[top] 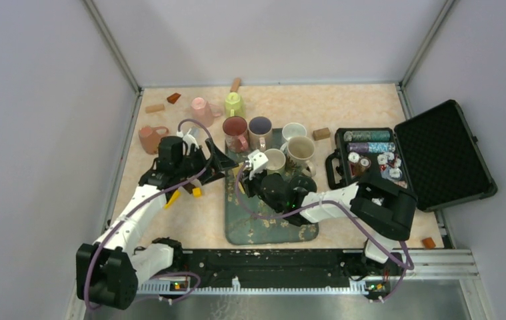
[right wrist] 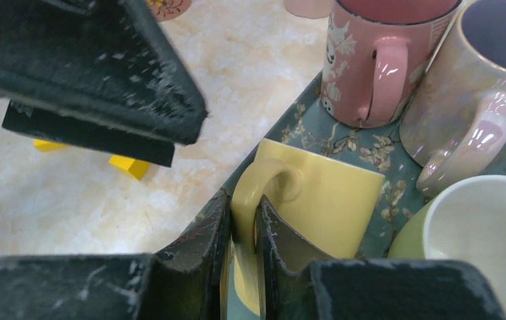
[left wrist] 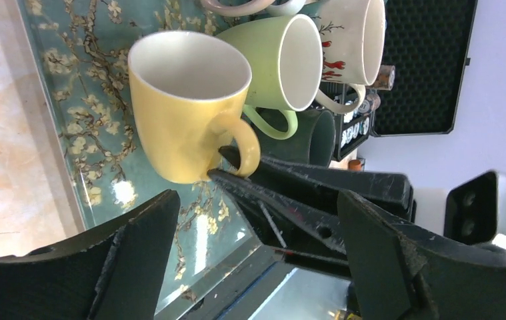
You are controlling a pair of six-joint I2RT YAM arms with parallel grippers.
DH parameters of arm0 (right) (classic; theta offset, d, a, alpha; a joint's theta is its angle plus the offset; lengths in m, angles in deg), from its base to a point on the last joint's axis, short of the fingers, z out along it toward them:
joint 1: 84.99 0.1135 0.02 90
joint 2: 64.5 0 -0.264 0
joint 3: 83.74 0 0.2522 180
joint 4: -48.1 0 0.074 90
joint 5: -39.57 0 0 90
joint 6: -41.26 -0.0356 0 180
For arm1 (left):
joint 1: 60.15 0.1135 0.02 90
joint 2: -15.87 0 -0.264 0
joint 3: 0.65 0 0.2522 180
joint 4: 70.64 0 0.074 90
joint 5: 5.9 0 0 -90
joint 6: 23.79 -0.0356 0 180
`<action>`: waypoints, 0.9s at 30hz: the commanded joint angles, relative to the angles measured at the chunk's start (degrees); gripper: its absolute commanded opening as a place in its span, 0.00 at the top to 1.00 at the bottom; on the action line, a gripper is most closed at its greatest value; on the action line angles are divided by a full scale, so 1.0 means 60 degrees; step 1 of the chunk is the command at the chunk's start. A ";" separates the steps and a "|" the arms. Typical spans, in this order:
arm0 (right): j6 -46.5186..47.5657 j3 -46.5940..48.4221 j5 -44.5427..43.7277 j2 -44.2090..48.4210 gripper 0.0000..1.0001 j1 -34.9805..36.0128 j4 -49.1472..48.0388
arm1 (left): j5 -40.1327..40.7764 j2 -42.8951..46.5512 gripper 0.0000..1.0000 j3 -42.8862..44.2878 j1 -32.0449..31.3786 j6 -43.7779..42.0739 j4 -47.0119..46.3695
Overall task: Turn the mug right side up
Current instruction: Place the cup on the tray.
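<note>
right claw [right wrist: 242, 208] pinches yellow mug [right wrist: 320, 197] by its handle [right wrist: 263, 180] at lower centre, held in the air above the tray [right wrist: 343, 143], likely to swing it upright; left claw [left wrist: 260, 230] wide, empty.

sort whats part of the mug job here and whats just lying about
Job:
- yellow mug
- right gripper, shut on the mug's handle
- left gripper, open beside the mug

Lying about:
- tray
- pink mug
- green mug
- white mug
- case
- yellow block
</note>
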 commanded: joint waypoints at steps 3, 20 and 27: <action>0.0665 0.0183 -0.0316 -0.0087 1.00 0.0430 -0.2047 | -0.0176 -0.0420 0.14 0.0318 -0.0116 0.0116 -0.0289; 0.2010 0.0785 -0.0180 -0.0736 1.00 0.0813 -0.1458 | 0.0009 -0.2060 0.45 0.1127 -0.0326 -0.0948 0.0480; 0.1986 0.0919 -0.0109 -0.0867 1.00 0.0812 -0.1210 | -0.0110 -0.2229 0.56 0.1011 -0.0421 -0.1086 0.0487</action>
